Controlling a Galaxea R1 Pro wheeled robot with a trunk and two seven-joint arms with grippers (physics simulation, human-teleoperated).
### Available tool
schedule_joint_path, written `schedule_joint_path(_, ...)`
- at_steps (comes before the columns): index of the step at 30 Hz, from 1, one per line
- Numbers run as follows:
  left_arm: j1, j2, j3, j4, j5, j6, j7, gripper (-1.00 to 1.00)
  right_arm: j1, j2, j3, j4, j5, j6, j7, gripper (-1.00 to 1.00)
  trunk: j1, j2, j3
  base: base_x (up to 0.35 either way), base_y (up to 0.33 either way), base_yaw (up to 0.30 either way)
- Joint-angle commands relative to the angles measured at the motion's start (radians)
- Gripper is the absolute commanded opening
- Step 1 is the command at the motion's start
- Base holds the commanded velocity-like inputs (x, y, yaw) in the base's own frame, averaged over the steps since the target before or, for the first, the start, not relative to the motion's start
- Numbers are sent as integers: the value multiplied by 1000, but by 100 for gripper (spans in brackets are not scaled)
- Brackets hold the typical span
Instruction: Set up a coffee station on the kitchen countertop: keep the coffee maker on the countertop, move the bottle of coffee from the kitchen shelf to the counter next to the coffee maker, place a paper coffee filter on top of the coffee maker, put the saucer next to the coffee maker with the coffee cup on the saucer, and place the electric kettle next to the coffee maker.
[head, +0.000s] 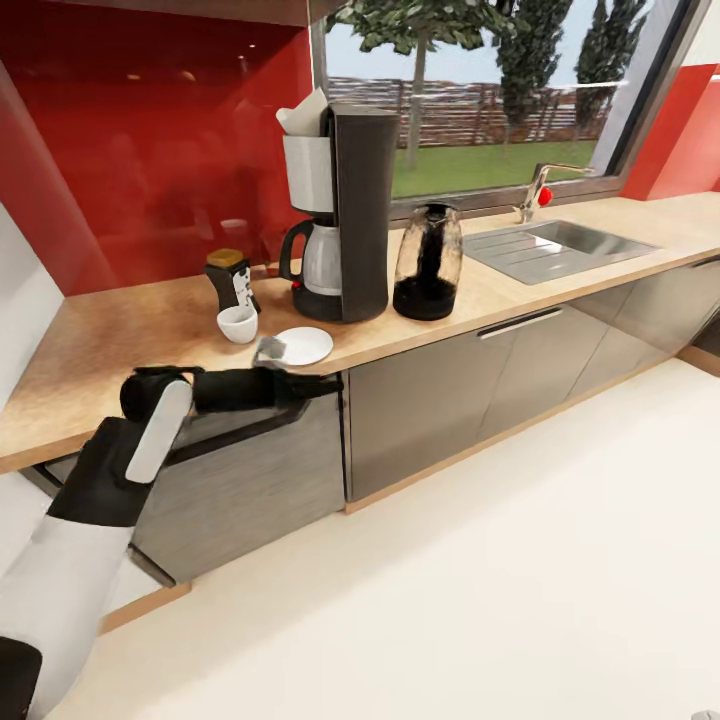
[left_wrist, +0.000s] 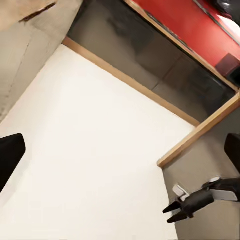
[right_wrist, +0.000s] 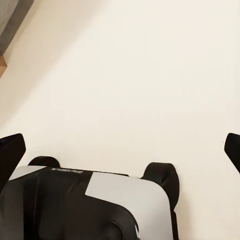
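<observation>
My left pincer (head: 320, 384) hangs below the counter edge, near the saucer (head: 303, 346). Its jaws stand wide (holding nothing).

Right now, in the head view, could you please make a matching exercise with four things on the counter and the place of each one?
Things:
1. coffee filter
2. coffee cup
3. electric kettle
4. bottle of coffee

Places:
A. between coffee maker and sink
B. on top of the coffee maker
C. behind the cup, near the red wall
D. on the counter beside the saucer, not on it

Pairs: 1-B, 2-D, 3-A, 4-C
</observation>
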Motion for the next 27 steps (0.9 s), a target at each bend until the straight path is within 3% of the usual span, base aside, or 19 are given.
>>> schedule_joint_path(1,-40,1,-1,20,-2,4,-2,100,-1,0,5,1,-9,3,3,100,0,0,-1,0,0,0)
schedule_joint_path(4,-189,1,-1,114,-2,6,-2,100,-1,-1,5,1,-9,1,2,100,0,0,-1,0,0,0)
schedule_joint_path(6,-239,1,-1,148,-2,7,-2,100,-1,-1,5,1,-9,-1,2,100,0,0,-1,0,0,0)
schedule_joint_path(8,-346,1,-1,227,-6,6,-1,100,-1,-1,5,2,-9,-2,2,100,0,0,-1,0,0,0)
schedule_joint_path(11,-406,3,-1,276,-12,5,1,100,-1,-1,5,2,-9,-2,2,100,0,0,-1,0,0,0)
schedule_joint_path(14,-460,6,-1,309,-51,4,2,100,-1,-1,5,2,-9,-2,2,100,0,0,-1,0,0,0)
schedule_joint_path(17,-508,7,-1,336,-145,4,2,100,-1,-1,5,2,-9,-3,0,100,0,0,-1,0,0,0)
schedule_joint_path(18,-526,7,-1,346,-200,5,2,100,-1,-1,5,2,-9,-3,-1,100,0,0,-1,0,0,0)
schedule_joint_path(19,-532,7,-1,350,-226,5,2,100,-1,-1,5,2,-9,-3,-2,100,0,0,-1,0,0,0)
schedule_joint_path(21,-548,8,-1,367,-316,5,2,100,-1,-1,5,2,-9,-3,-3,100,0,0,-1,0,0,0)
schedule_joint_path(23,-552,7,-1,381,-352,5,1,100,-1,-1,5,2,-9,-3,-4,100,0,0,-1,0,0,0)
schedule_joint_path(26,-557,7,-5,410,-471,6,0,100,-1,-1,5,2,-9,-3,-4,100,0,0,-1,0,0,0)
schedule_joint_path(27,-557,7,-6,413,-489,6,-1,100,-1,-1,5,2,-9,-4,-4,100,0,0,-1,0,0,0)
